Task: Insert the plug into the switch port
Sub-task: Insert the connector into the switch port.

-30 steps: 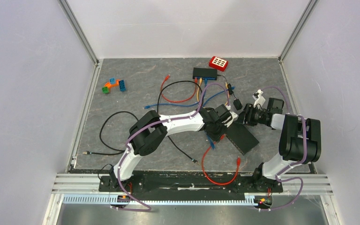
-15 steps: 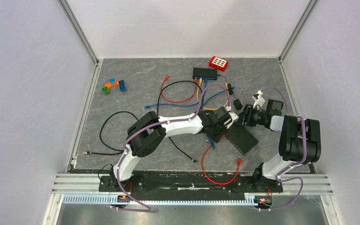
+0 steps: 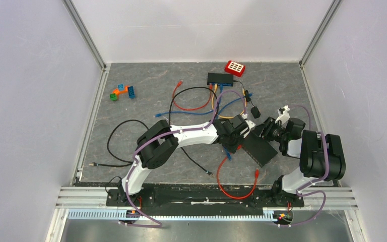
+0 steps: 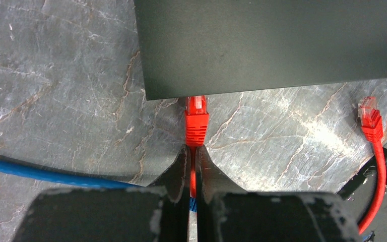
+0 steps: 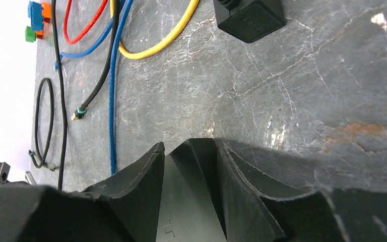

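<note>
On the near side of the switch (image 4: pixel 272 45), a loose red plug (image 4: pixel 370 115) lies on the table (image 3: pixel 146 108), apart from the switch's edge, with its lead curling back toward the arm bases.

Just beside it along that same near edge is the left claw (image 4: pixel 192 147). Its two fingers (image 4: pixel 174 171) are pressed together on the red cable (image 4: pixel 192 184), right behind the ribbed boot of the red plug (image 4: pixel 197 118). The plug points straight at the switch and its clear tip meets the near edge. Most of its body shows outside the housing, and whether the tip sits in a port cannot be told. A blue cable (image 4: pixel 40 171) runs past the claw, on the side away from the loose plug.

The switch itself is a flat black box lying skewed on the table between the two arms.

At its far corner is the right claw (image 5: pixel 190 146), partly open, with one finger (image 5: pixel 136 191) on each side of that corner but not yet closed against it.

Beyond the switch lie a black power adapter (image 5: pixel 249 15) and a tangle including a yellow cable (image 5: pixel 156 45). Farther off sit a small black hub (image 3: pixel 219 78) with leads plugged in and a red box (image 3: pixel 235 67). Some coloured bricks (image 3: pixel 122 92) lie well off to the left.
</note>
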